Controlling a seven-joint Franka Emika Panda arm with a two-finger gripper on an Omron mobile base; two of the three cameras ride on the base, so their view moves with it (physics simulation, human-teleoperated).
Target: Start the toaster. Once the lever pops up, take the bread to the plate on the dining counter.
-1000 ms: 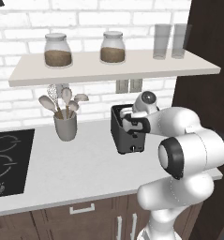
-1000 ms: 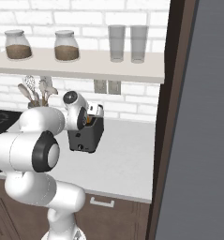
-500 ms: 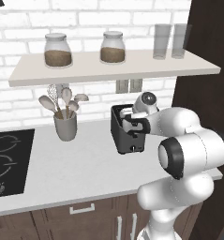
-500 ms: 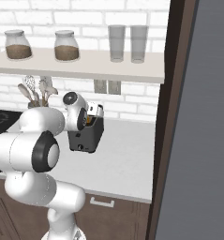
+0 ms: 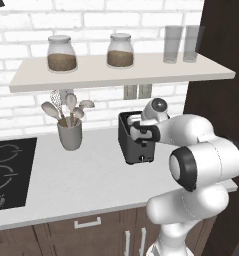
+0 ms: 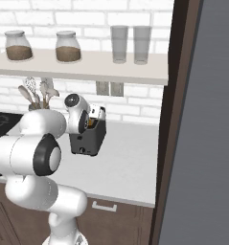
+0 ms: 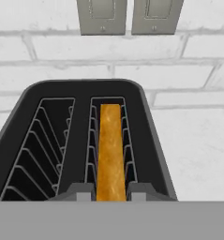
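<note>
The dark grey toaster (image 5: 139,150) (image 6: 88,140) stands on the white worktop by the brick wall. In the hand view I look down into its two slots (image 7: 150,136). The bread (image 7: 109,150) stands on edge in the right slot, golden-orange, and a bit of it shows orange at the toaster's top (image 6: 91,123). My gripper (image 7: 109,192) (image 5: 136,131) reaches down over the toaster top, its fingertips (image 7: 80,192) pressed to either side of the slice's near edge. The lever shows on the toaster's front, just below my hand. The plate and the dining counter are out of view.
A grey utensil cup (image 5: 70,134) stands left of the toaster, with a black hob (image 5: 6,172) beyond it. A shelf (image 5: 121,70) with jars and glasses hangs overhead. Wall sockets (image 7: 127,16) sit behind the toaster. A dark tall cabinet (image 6: 178,119) closes off the right.
</note>
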